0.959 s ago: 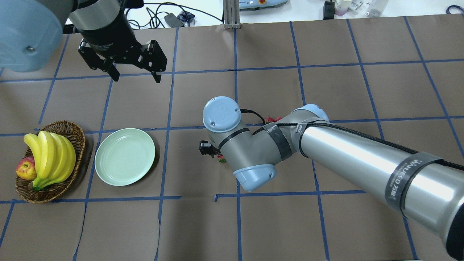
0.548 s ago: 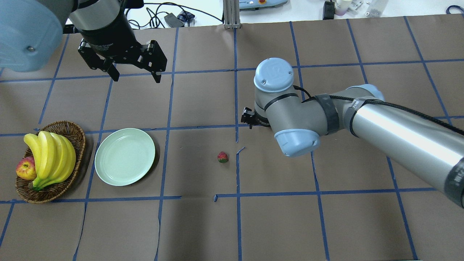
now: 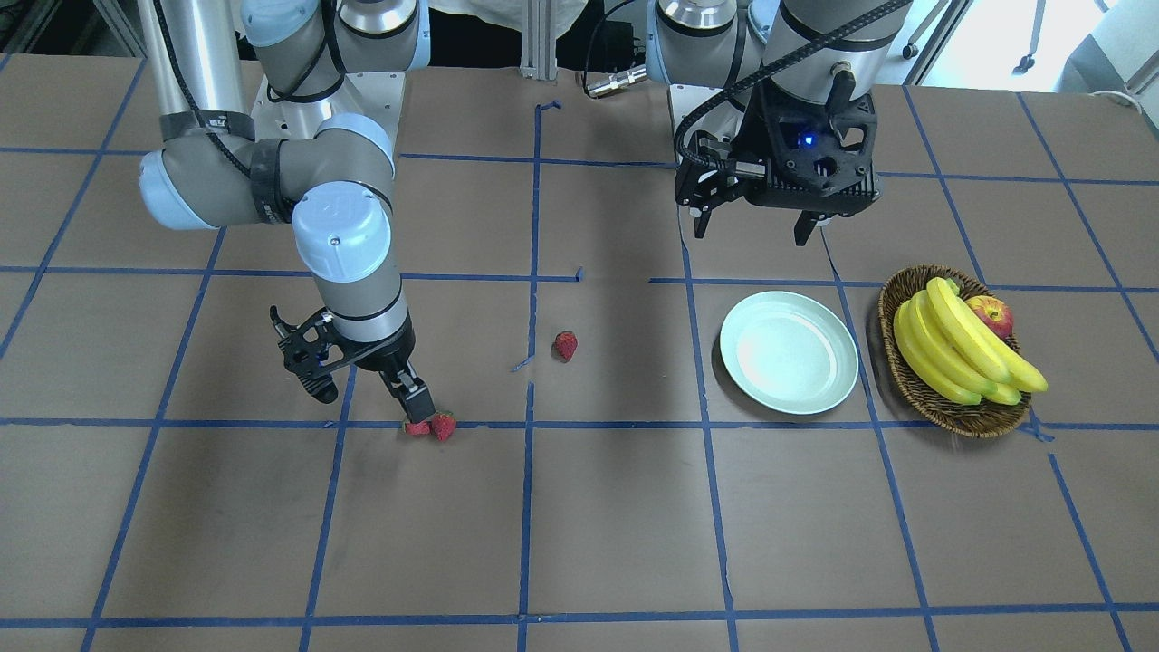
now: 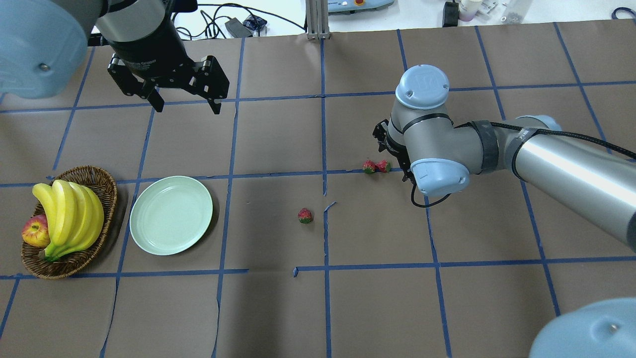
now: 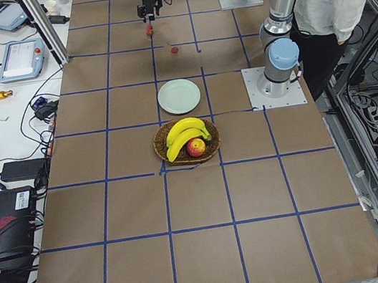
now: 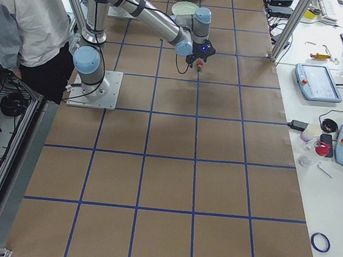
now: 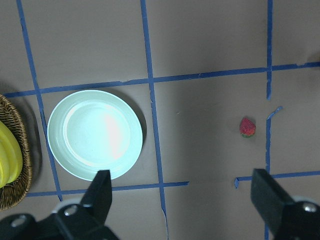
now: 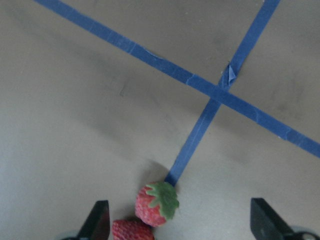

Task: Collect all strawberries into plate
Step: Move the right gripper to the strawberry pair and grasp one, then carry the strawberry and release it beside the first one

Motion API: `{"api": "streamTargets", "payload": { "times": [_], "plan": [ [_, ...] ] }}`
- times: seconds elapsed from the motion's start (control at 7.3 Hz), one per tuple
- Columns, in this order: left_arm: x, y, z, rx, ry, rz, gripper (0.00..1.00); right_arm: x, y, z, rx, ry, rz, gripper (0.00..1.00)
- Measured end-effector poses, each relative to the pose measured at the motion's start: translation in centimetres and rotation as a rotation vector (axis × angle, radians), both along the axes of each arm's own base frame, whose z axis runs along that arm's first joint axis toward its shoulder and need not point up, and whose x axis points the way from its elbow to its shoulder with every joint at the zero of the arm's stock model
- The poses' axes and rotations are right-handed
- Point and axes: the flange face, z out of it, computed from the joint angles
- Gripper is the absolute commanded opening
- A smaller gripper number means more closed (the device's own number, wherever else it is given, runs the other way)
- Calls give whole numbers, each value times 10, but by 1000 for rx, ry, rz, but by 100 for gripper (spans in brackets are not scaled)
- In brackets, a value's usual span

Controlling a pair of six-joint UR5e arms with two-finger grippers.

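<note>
Two strawberries [image 4: 375, 166] lie side by side on a blue tape line; they also show in the front view [image 3: 431, 426] and the right wrist view [image 8: 155, 205]. A third strawberry [image 4: 304, 216] lies alone near the table's middle [image 3: 565, 345] [image 7: 247, 127]. The pale mint plate [image 4: 171, 215] [image 3: 789, 352] [image 7: 95, 134] is empty. My right gripper [image 3: 367, 398] [image 8: 180, 222] is open and low over the pair, which sits close to one finger. My left gripper [image 4: 186, 105] [image 3: 751, 234] is open and empty, hovering beyond the plate.
A brown wicker basket [image 4: 113, 199] [image 3: 973, 424] with bananas [image 4: 69, 214] and an apple [image 4: 35, 232] stands right beside the plate. Blue tape lines grid the brown table cover. A person stands by the robot's base in the side views.
My right arm has swung away from over the lone strawberry, uncovering it, and moved right and farther out to the pair of strawberries. The left arm has not moved.
</note>
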Motion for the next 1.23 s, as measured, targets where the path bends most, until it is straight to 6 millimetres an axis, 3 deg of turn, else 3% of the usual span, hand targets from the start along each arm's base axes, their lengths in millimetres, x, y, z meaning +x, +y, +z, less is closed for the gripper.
{"api": "streamTargets", "payload": {
  "times": [0.41,0.55,0.82,0.96,1.23],
  "plan": [
    [0,-1,-1,2,0,0,100,1,-12,-21,-10,-44,-168,100],
    [0,-1,-1,2,0,0,100,4,-11,-29,5,-68,-175,92],
    [0,-1,-1,2,0,0,100,6,-11,-34,18,-86,-178,20],
    [0,-1,-1,2,0,0,100,6,-11,-34,19,-88,-178,0],
    [0,-1,-1,2,0,0,100,6,-13,-31,13,-90,-176,0]
  ]
}}
